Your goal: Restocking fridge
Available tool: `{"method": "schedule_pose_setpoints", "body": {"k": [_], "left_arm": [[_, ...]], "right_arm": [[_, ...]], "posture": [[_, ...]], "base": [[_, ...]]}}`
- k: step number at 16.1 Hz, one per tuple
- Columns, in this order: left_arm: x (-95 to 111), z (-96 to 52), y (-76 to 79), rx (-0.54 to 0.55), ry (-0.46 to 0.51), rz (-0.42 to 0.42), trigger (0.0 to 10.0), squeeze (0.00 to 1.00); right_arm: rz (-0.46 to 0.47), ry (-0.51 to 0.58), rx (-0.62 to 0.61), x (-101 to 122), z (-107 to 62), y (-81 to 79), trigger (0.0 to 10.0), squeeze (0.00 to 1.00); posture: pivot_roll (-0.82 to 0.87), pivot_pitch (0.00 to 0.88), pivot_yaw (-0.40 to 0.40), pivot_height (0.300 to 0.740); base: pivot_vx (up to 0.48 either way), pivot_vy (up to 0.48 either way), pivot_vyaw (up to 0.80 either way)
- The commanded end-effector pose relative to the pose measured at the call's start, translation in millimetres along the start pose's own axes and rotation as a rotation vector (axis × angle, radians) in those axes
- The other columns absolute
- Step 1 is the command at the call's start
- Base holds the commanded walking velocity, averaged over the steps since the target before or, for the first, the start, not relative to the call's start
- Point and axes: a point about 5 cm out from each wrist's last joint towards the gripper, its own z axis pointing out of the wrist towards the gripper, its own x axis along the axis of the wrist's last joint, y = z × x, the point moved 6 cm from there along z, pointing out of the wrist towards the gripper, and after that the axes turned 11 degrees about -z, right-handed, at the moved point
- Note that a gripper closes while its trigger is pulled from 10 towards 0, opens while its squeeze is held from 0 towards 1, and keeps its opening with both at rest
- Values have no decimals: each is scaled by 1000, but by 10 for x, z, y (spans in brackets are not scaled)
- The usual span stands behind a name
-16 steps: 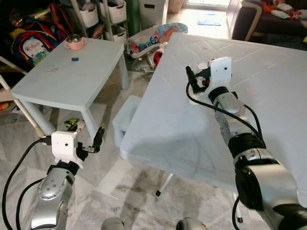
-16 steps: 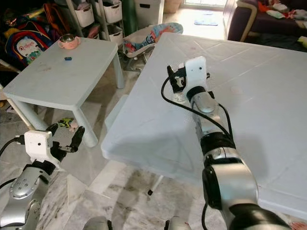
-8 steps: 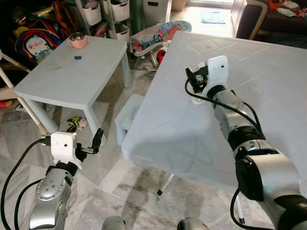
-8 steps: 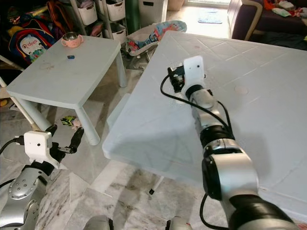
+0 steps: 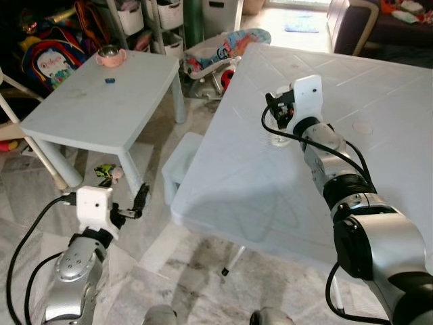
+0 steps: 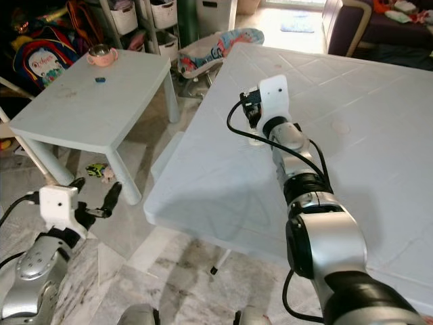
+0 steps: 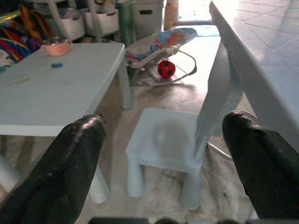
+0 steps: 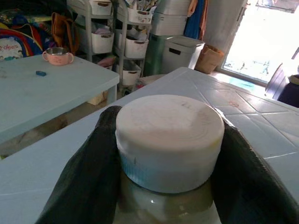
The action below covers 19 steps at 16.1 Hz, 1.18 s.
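A glass jar with a wide white lid (image 8: 169,135) stands on the big pale table (image 5: 270,196), near its left edge. My right gripper (image 5: 277,116) is at the jar, one black finger (image 8: 88,186) pressed against each side of the lid, shut on it. The jar's base (image 5: 278,139) shows below the wrist. My left arm hangs low beside the table, over the marble floor. Its gripper (image 7: 163,163) is open with nothing between the fingers (image 7: 65,172).
A low pale table (image 5: 101,108) to the left carries a pink cup (image 5: 108,56) and a small blue piece (image 5: 109,80). A small stool (image 7: 163,144) stands between the two tables. Beyond lie a baby bouncer (image 5: 216,54), a red ball (image 7: 167,69) and storage shelves (image 5: 159,17).
My right gripper has stayed at the jar, its wrist shifting slightly. The head view has moved a little. The left arm has barely drifted.
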Motion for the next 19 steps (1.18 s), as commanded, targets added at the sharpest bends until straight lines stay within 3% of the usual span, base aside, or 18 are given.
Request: {"method": "schedule_pose_setpoints", "body": {"k": [1,3,7,8,9,11,14,17,19], "left_arm": [[-24,32,-39,25,-17,18,10000,0],[-16,70,-145,96,-17,34,10000,0],[-61,123,-127,133,-8,17,10000,0],[-83,129,-101,143,-3,1,10000,0],[-91,143,-77,152,5,-16,10000,0],[-42,189,-60,157,28,-21,10000,0],[-6,312,12,129,35,-29,10000,0],[-18,370,56,116,32,-40,10000,0],[5,412,61,123,46,-49,10000,0]], "right_arm": [[-20,24,-9,125,35,71,0,0],[-72,49,-10,189,41,76,0,0],[21,184,78,342,-47,-133,0,0],[22,221,65,348,-125,-159,6275,0],[103,235,18,286,-242,-184,10000,0],[197,228,-51,132,-450,-250,10000,0],[216,184,-121,-61,-665,-301,10000,0],[207,168,-100,-113,-750,-353,10000,0],[175,159,-116,-106,-769,-299,10000,0]], "posture": [[83,35,40,740],[77,19,35,740],[62,0,-7,740],[61,0,-25,740],[60,0,-35,740],[45,0,-32,740],[1,0,-15,740],[-12,0,-21,740],[-13,0,-30,740]], "base": [[0,0,0],[0,0,0],[0,0,0],[0,0,0],[0,0,0],[0,0,0],[-160,0,0],[-293,0,0],[-321,0,0]]}}
